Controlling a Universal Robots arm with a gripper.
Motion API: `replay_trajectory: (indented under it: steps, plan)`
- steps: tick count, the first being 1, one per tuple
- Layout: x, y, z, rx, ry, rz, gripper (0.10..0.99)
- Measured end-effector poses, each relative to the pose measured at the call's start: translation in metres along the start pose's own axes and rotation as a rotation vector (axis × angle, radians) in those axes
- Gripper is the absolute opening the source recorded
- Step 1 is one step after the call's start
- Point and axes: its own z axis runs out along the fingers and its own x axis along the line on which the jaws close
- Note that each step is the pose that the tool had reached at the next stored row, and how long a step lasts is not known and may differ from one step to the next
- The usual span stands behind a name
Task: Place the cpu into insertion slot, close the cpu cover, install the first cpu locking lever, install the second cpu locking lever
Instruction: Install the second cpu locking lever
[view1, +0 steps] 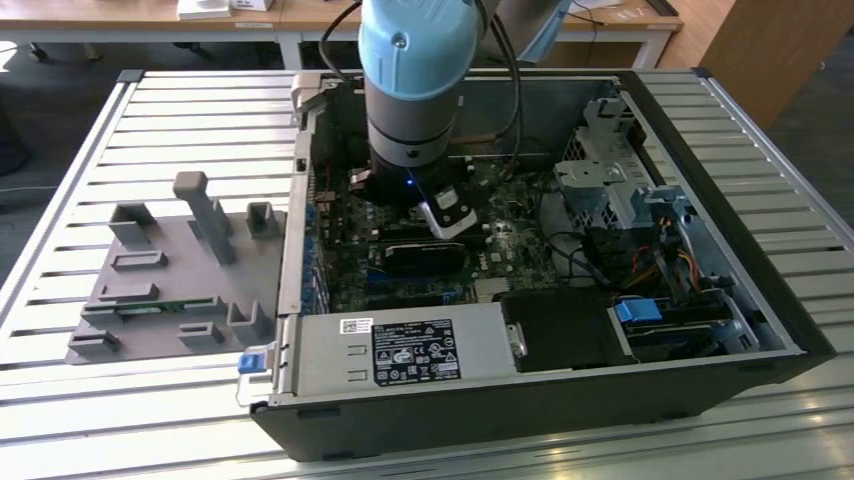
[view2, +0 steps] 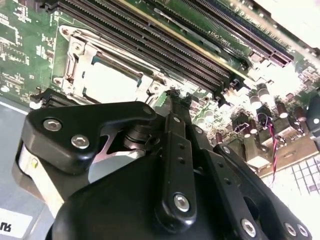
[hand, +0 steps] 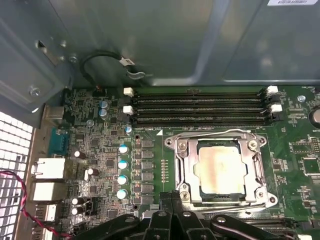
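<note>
CPU (hand: 220, 167) work looks well along: the tan-grey chip sits flat inside the insertion slot (hand: 186, 172), and the cpu cover (hand: 218, 137), a thin silver frame with a windowed middle, lies down over its edges so the chip's face shows through the opening. In the second wrist view the same socket appears with the cpu (view2: 107, 82) framed by the cover's metal rim (view2: 75, 60). I judge the cover is down so that it can press the chip evenly onto the socket; whether either locking lever is latched I cannot tell.

The socket lies on the green motherboard (hand: 100, 150), just beside the long black memory slots (hand: 200, 107), inside the open computer case (view1: 747, 250) that rests on the slatted counter (view1: 187, 110). A grey fixture tray (view1: 174, 270) sits on the counter at the exterior view's left, well apart from the work.

The hand (hand: 172, 200) hangs low over the board from the arm (view1: 414, 90), just beside the socket's edge and not over the chip itself. Its black fingertips (view2: 172, 100) appear drawn together with nothing between them, so it looks clenched and empty, which would suit pushing a thin lever rather than carrying a part.
</note>
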Motion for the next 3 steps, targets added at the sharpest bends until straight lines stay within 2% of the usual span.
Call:
replay_trajectory:
  steps: [3]
  plan:
    - [0.0000,0.0004,-0.0011,0.000,-0.0005,0.001,0.106]
